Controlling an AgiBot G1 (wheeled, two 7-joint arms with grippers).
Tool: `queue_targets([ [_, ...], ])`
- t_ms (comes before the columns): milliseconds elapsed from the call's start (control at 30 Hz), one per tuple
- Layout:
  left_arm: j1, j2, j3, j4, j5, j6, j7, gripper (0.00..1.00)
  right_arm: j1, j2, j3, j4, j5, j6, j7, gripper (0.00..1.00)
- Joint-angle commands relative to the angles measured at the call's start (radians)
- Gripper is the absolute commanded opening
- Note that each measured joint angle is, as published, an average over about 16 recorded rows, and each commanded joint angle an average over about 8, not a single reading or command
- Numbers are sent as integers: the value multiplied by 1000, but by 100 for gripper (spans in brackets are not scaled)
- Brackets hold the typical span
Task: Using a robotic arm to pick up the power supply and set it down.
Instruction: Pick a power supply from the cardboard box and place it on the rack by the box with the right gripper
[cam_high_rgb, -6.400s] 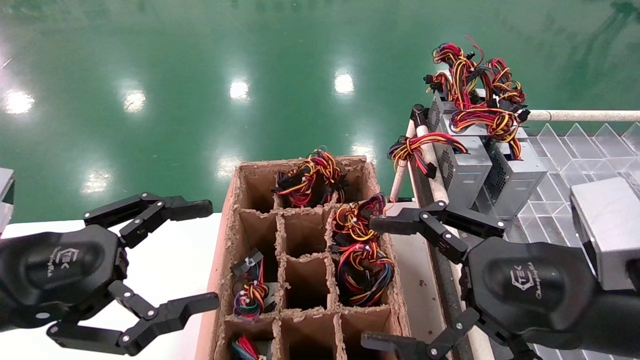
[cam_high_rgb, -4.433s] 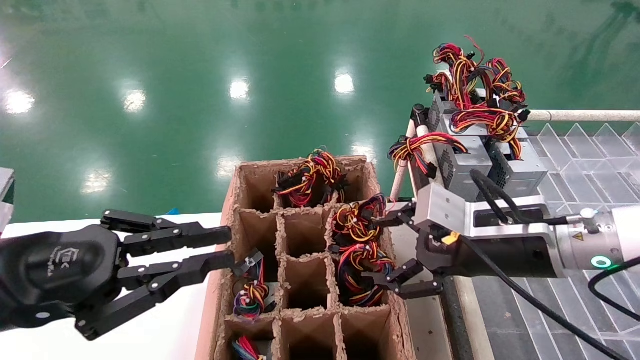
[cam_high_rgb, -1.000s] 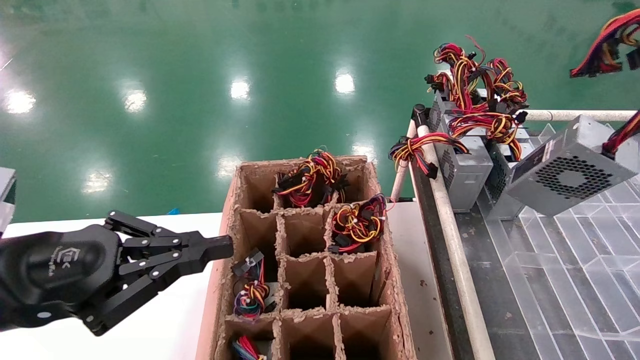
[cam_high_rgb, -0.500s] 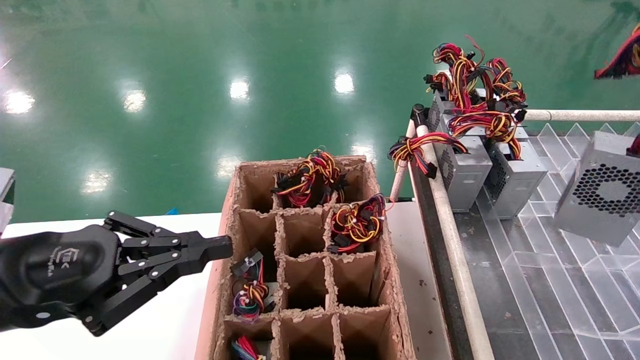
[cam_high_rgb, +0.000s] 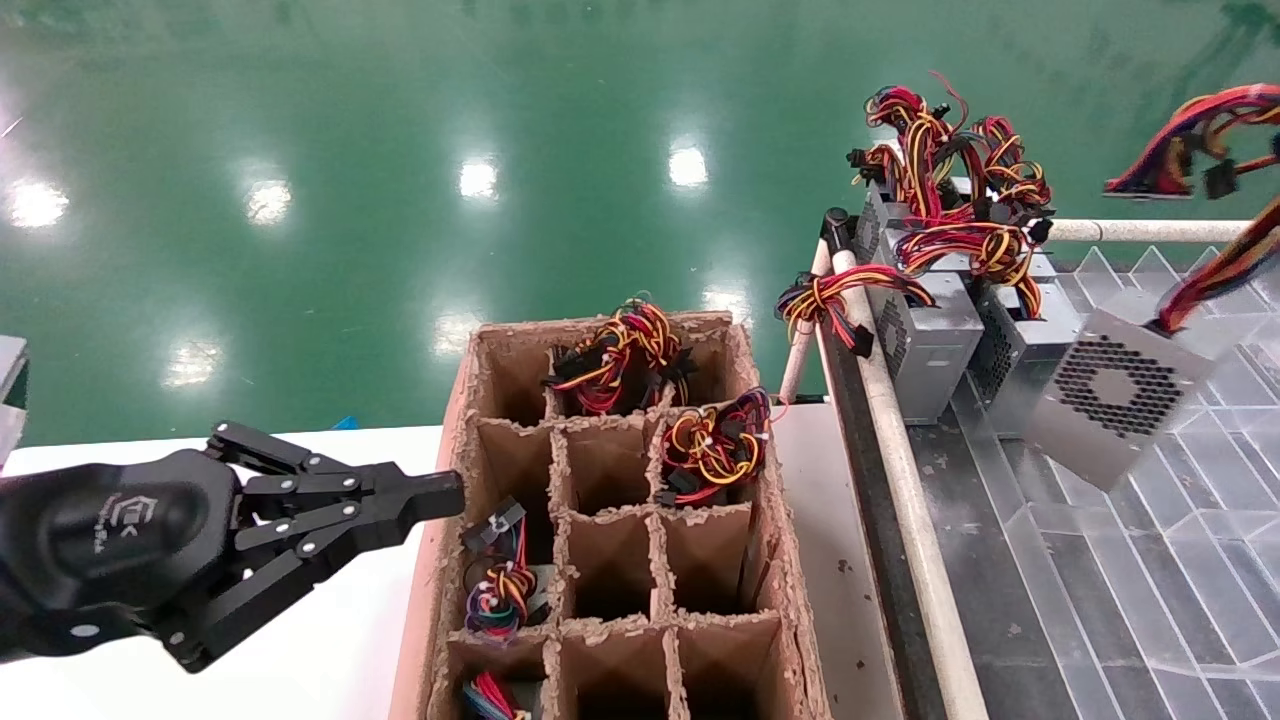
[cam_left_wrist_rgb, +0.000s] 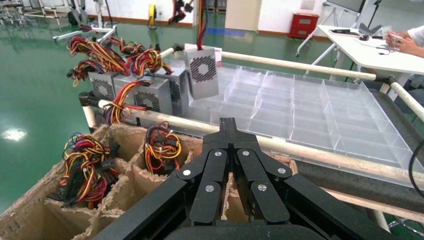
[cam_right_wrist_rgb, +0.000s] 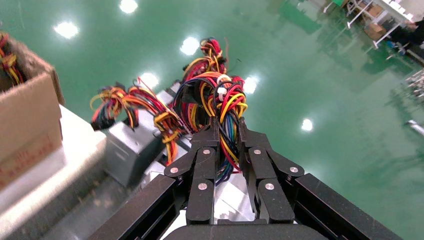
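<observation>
The power supply (cam_high_rgb: 1115, 405) is a grey box with a honeycomb fan grille. It hangs tilted by its wires over the clear tray (cam_high_rgb: 1150, 570), just right of the parked grey boxes. Its red, yellow, black and blue wire bundle (cam_right_wrist_rgb: 220, 102) runs up between the jaws of my right gripper (cam_right_wrist_rgb: 227, 131), which is shut on it. That gripper is outside the head view. From the left wrist view the power supply (cam_left_wrist_rgb: 202, 72) dangles above the tray's far end. My left gripper (cam_high_rgb: 440, 495) is shut and empty, its tips at the cardboard box's left wall.
A cardboard box (cam_high_rgb: 745, 360) with divider cells holds several wire bundles. Other grey power supplies (cam_high_rgb: 930, 340) with red-yellow-black bundles stand at the tray's back corner. A white pipe rail (cam_high_rgb: 900, 470) runs between box and tray.
My right gripper took the bundle from the box's right-hand cell and carried the power supply over the tray. In the last half second it swung slightly left. The left gripper shut and stays put.
</observation>
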Motion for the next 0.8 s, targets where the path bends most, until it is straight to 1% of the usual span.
queue_targets([
  [33,0,0,0,0,0,0,0,0,-36,-12,0,-7,18,41,6,0],
  [200,0,0,0,0,0,0,0,0,-99,-29,7,-17,48,110,-8,0],
  [400,0,0,0,0,0,0,0,0,-145,-33,18,-17,73,160,-22,0],
  [567,0,0,0,0,0,0,0,0,-169,-20,30,-11,87,189,-28,0],
  [800,0,0,0,0,0,0,0,0,-206,-8,36,-3,108,208,-32,0],
])
